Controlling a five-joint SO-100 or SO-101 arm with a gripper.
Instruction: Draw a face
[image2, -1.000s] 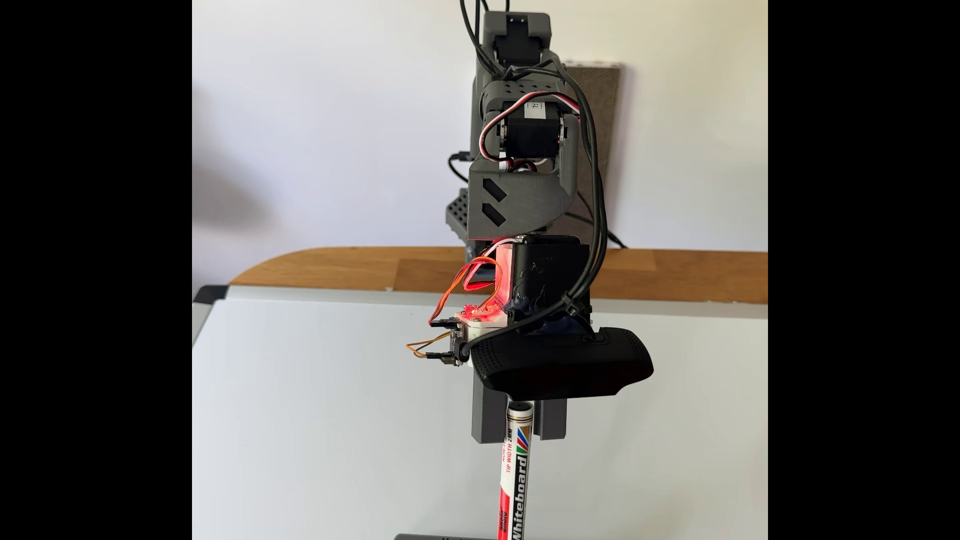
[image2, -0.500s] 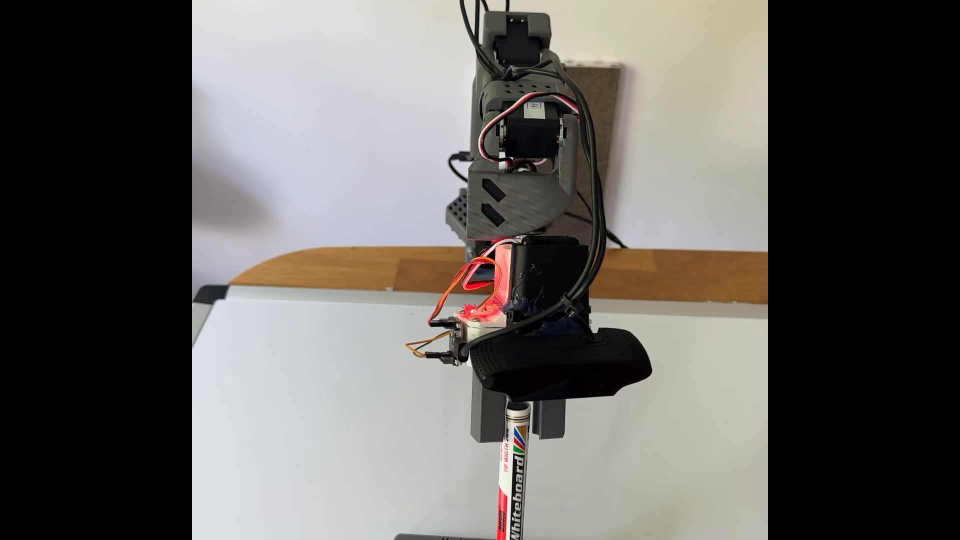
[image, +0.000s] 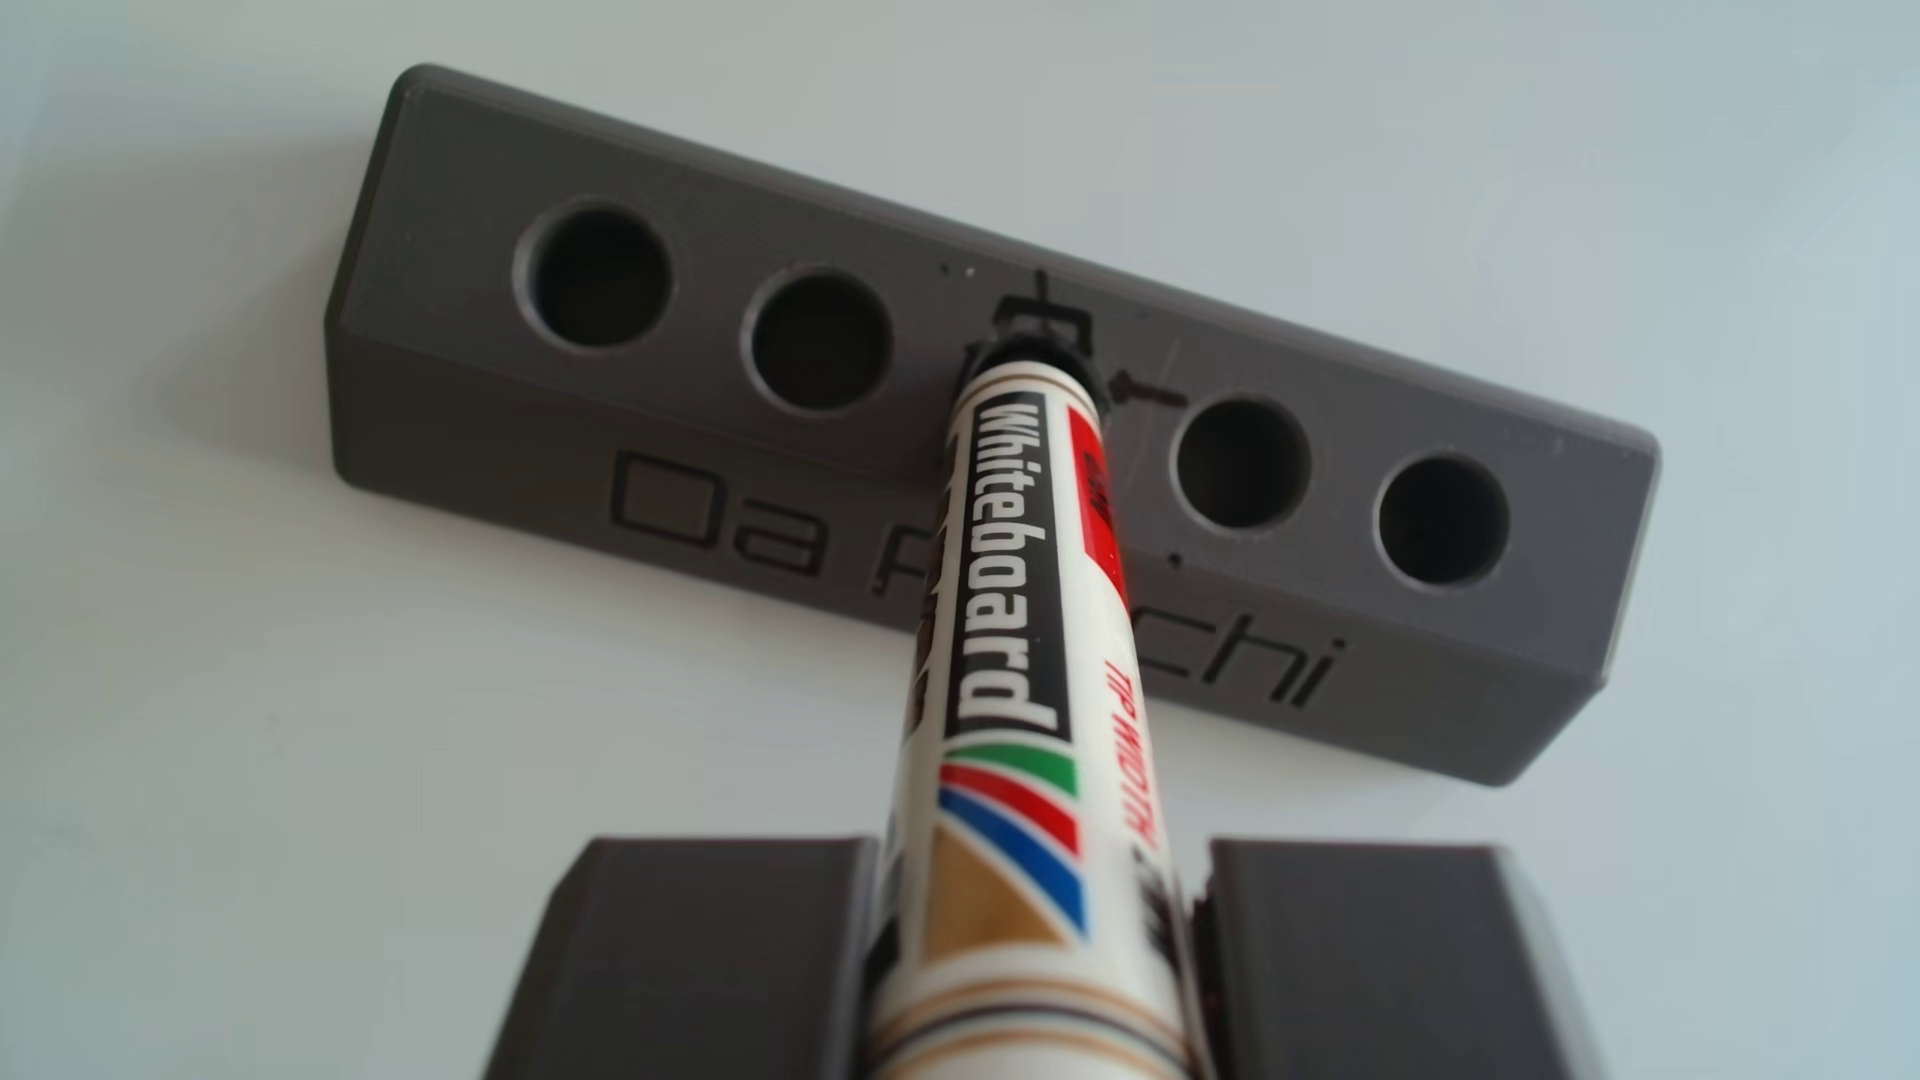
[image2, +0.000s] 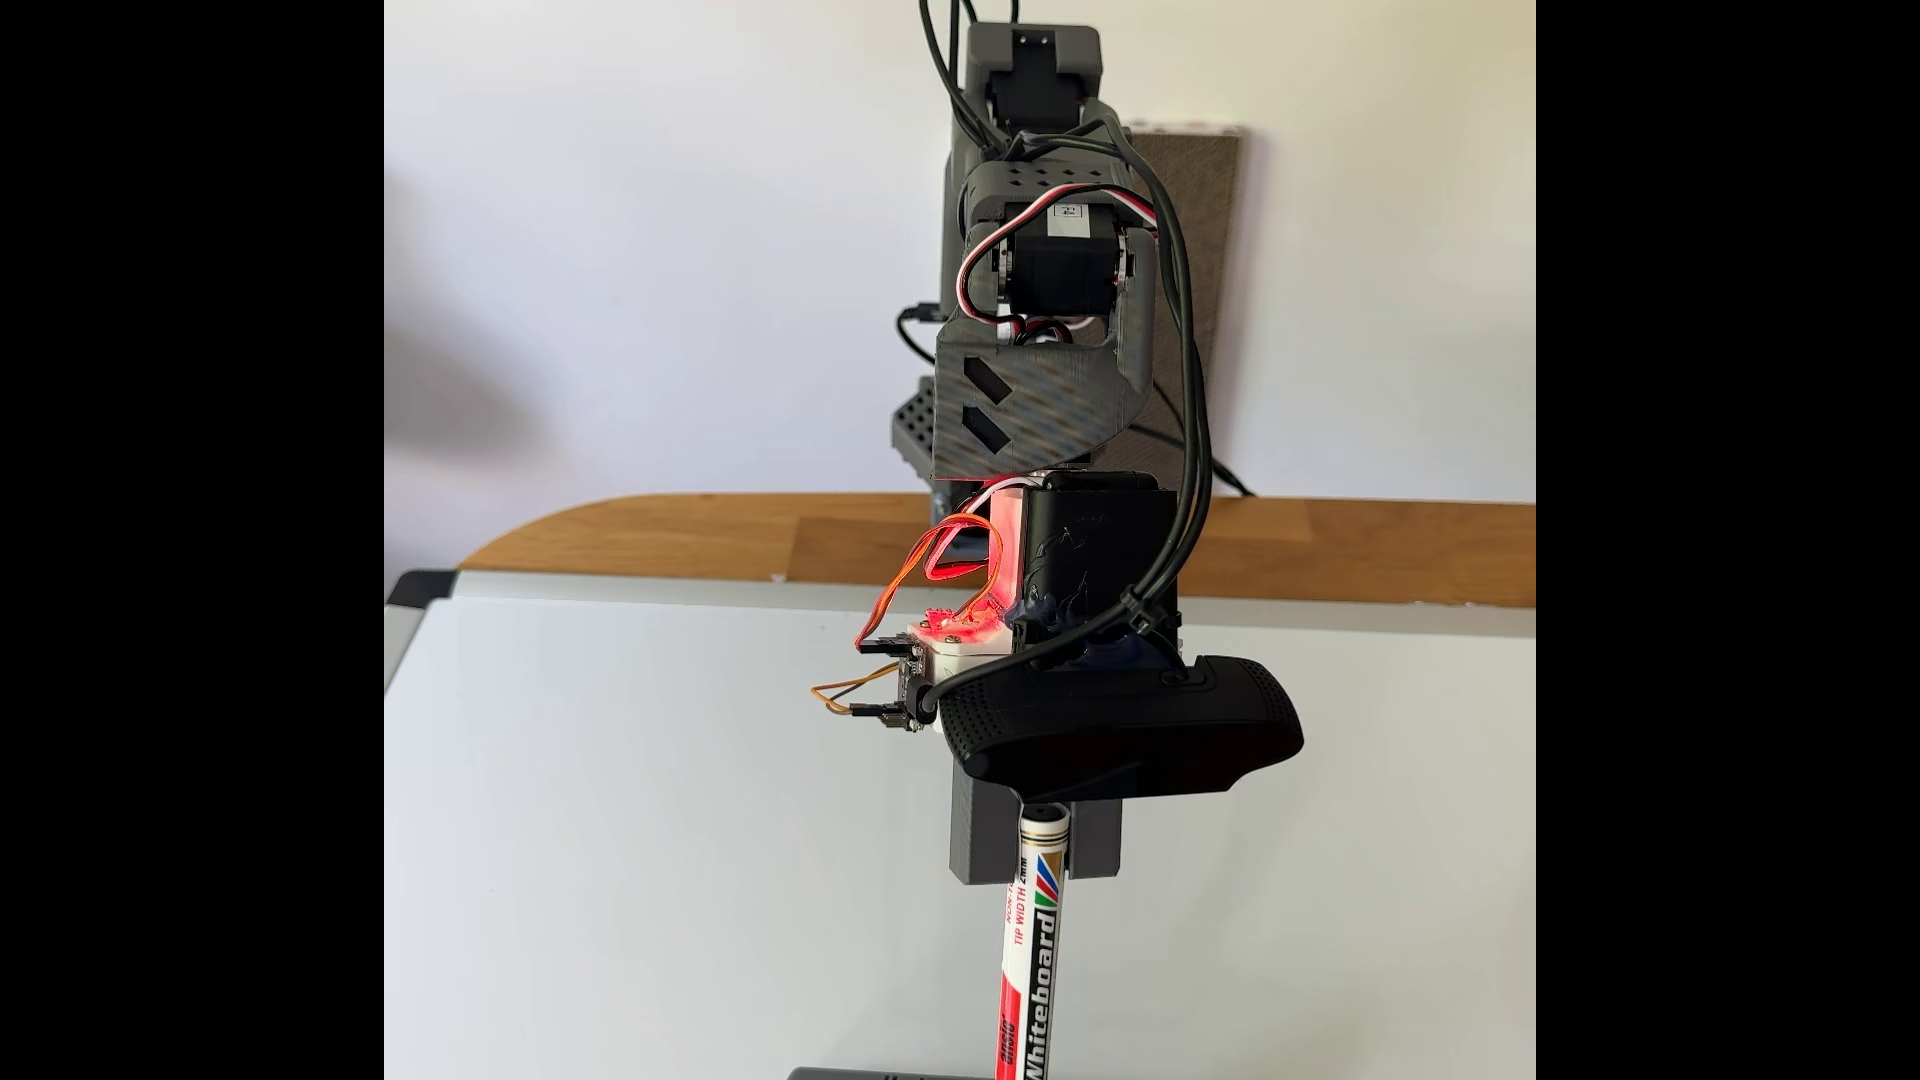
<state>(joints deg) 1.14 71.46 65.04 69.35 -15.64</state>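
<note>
In the other view, the two dark grey fingers of the gripper are seen nearest, closing around the upper barrel of a whiteboard marker, which is not yet pinched between them. On the white barrel the word "Whiteboard" is printed in white on a black band, beside red lettering of which "TIP WIDTH" can be read, above red, green and blue stripes and a tan triangle. The marker's lower end is seated in the middle hole of a grey five-hole block, around which small black scratch marks are seen. On the block's near face "Da" and "chi" are engraved; the letters between are hidden by the barrel. The block rests on the whiteboard. No ink strokes of a face can be made out on the board.

In the fixed view, the gripper is seen closing around the upright marker, under a black camera. "Whiteboard" and "TIP WIDTH" are legible again. The whiteboard lies on a wooden table.
</note>
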